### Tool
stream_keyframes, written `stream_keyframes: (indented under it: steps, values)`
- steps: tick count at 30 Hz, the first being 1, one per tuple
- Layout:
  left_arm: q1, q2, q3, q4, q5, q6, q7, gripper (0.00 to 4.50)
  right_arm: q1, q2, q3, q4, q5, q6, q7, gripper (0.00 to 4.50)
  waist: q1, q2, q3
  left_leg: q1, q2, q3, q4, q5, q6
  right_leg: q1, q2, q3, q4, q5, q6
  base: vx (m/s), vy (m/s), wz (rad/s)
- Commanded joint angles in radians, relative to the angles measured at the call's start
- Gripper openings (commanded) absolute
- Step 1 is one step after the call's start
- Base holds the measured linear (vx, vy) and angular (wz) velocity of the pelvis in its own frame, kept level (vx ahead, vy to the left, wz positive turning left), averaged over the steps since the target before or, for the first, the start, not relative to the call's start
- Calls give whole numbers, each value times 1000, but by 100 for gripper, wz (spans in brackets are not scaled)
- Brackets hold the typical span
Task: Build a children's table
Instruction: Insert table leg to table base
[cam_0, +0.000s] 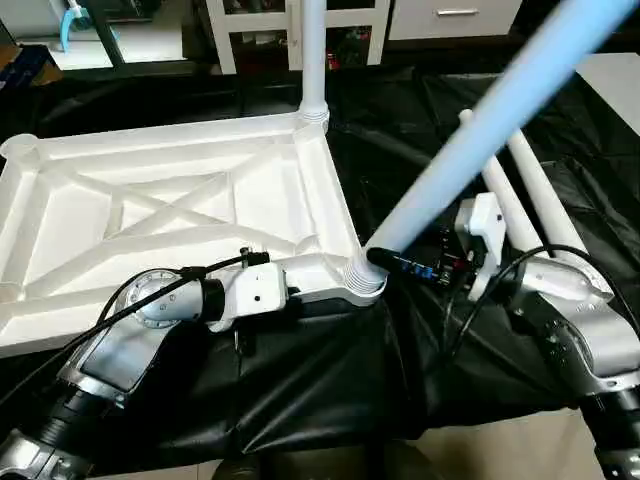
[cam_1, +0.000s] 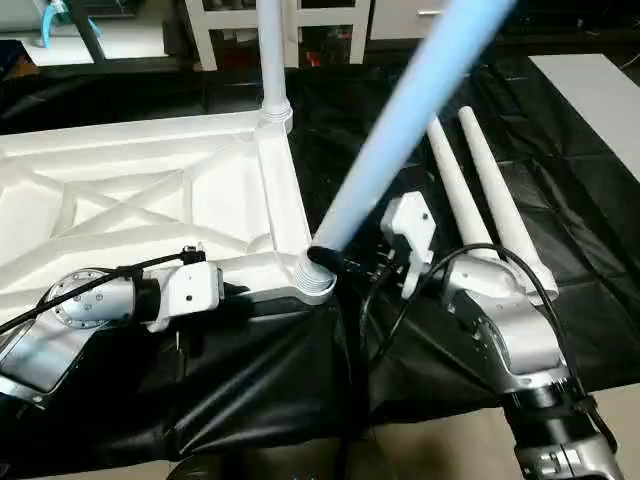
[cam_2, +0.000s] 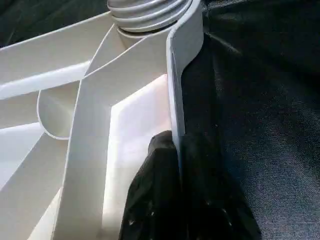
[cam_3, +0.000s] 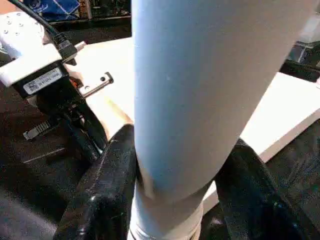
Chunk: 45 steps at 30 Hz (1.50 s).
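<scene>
An upturned white tabletop (cam_0: 170, 215) lies on a black sheet (cam_0: 330, 380), one leg (cam_0: 313, 60) upright in its far corner. The right gripper (cam_3: 175, 185) clasps a second, slanting leg (cam_0: 480, 130) at the near corner socket (cam_0: 362, 280); the left gripper (cam_2: 177, 200) pinches the rim, nearly closed. Seemingly unseated, the tilted leg could jam or pop free if pushed off-axis.

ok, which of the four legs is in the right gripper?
The leg leaning out of the near corner socket; the right gripper clamps its base. One leg stands upright in the far corner, two lie loose on the cloth.
</scene>
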Motion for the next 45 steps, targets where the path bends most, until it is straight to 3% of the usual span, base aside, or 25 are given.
stream_keyframes:
  steps: [1,5,12,16,17,23,26,29,31,32,33,36,41,45]
  values:
    - [25,-11,-62,19,32,6,-14,2,19,-2,43,95,-95,50,-38,187,2,-2,-33,7,45,-13,-76,-450,12,21,-36,24,-60,-462,-159,0,0,0]
    - [24,-15,-62,23,34,4,-11,2,-13,19,76,123,-125,23,-32,187,1,-2,-34,6,44,-12,-75,-447,11,22,-36,23,-58,-463,-161,0,0,0]
    - [34,-8,-55,14,32,3,-7,2,-15,22,83,127,-128,18,-25,187,2,-7,-36,7,45,-9,-73,-427,20,22,-34,24,-55,-433,-167,0,0,0]
    - [31,-19,-37,22,37,-26,30,2,-13,25,53,117,-108,19,-36,187,2,-8,-38,7,45,-7,-71,-418,26,22,-34,24,-55,-433,-166,0,0,0]
    - [28,-25,-21,13,5,-9,16,33,-11,28,33,106,-93,21,-44,187,3,-6,-39,9,45,-6,-70,-413,25,22,-34,25,-55,-427,-168,0,0,0]
    - [14,-36,48,-28,-104,33,-15,80,-14,54,-52,77,-34,7,-92,187,5,-6,-44,5,43,-2,-66,-370,30,24,-32,25,-49,-372,-191,0,0,0]
    - [4,-36,78,-50,-148,54,-26,105,-28,73,-103,56,20,21,-109,187,7,-4,-54,4,41,3,-56,-294,44,33,-29,22,-36,-247,-226,0,0,0]
    - [-2,-34,99,-65,-181,74,-39,129,-40,73,-122,34,46,36,-106,187,8,-5,-61,3,39,10,-42,-193,82,35,-25,19,-23,-131,-262,58,-12,1]
    - [-4,-28,104,-75,-187,80,-51,149,-48,64,-126,20,51,50,-96,187,7,-2,-72,0,37,13,-30,-89,114,40,-20,17,-3,9,-294,72,-13,0]
    - [-4,-24,103,-78,-185,80,-57,164,-51,58,-124,14,51,58,-90,187,8,-1,-77,0,35,15,-21,-7,140,42,-14,15,10,126,-318,77,-9,-4]
    - [-4,-14,97,-82,-182,76,-63,164,-53,49,-121,5,48,66,-83,187,7,-1,-76,-4,34,17,-15,43,162,45,-13,13,19,200,-333,71,-6,-3]
    - [1,5,85,-90,-183,73,-74,192,-54,31,-117,-21,54,93,-70,187,9,-6,-80,-1,31,23,-6,76,198,49,-11,16,30,284,-344,41,-4,-1]
    - [-2,12,90,-85,-177,69,-69,218,-53,14,-121,-55,64,119,-64,187,14,-6,-74,-1,37,26,-7,12,189,45,-16,17,24,168,-339,0,0,0]
    - [-22,-3,143,-100,-225,104,-45,262,-56,-13,-137,-130,90,164,-66,187,22,-5,-61,4,43,28,-15,-132,123,36,-18,20,7,-52,-307,0,0,0]
